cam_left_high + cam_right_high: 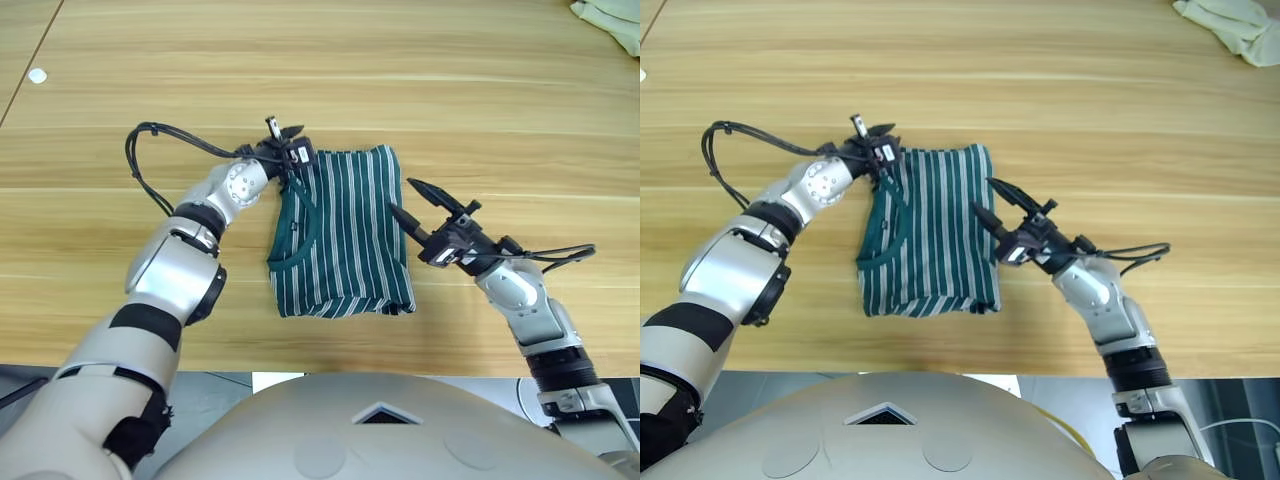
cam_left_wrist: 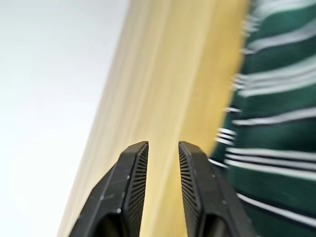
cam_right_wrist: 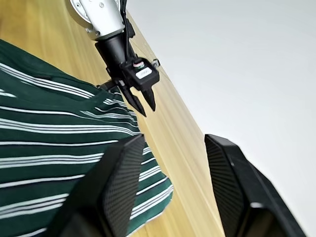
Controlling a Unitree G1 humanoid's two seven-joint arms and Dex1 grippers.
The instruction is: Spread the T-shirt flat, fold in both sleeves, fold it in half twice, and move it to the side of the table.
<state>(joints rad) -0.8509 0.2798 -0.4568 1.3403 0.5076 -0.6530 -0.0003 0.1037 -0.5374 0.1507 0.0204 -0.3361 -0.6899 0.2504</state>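
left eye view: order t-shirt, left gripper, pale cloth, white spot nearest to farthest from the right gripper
1. T-shirt, its right edge beside the right gripper.
2. left gripper, at the shirt's far left corner.
3. pale cloth, far right corner of the table.
4. white spot, far left of the table.

Bright, even light is cast from overhead, the table (image 1: 450,80) is lit evenly, a thin soft shadow is seen under the edge of the T-shirt (image 1: 345,240) near the right gripper (image 1: 401,195), the background beyond the left gripper (image 2: 163,145) is washed out to white
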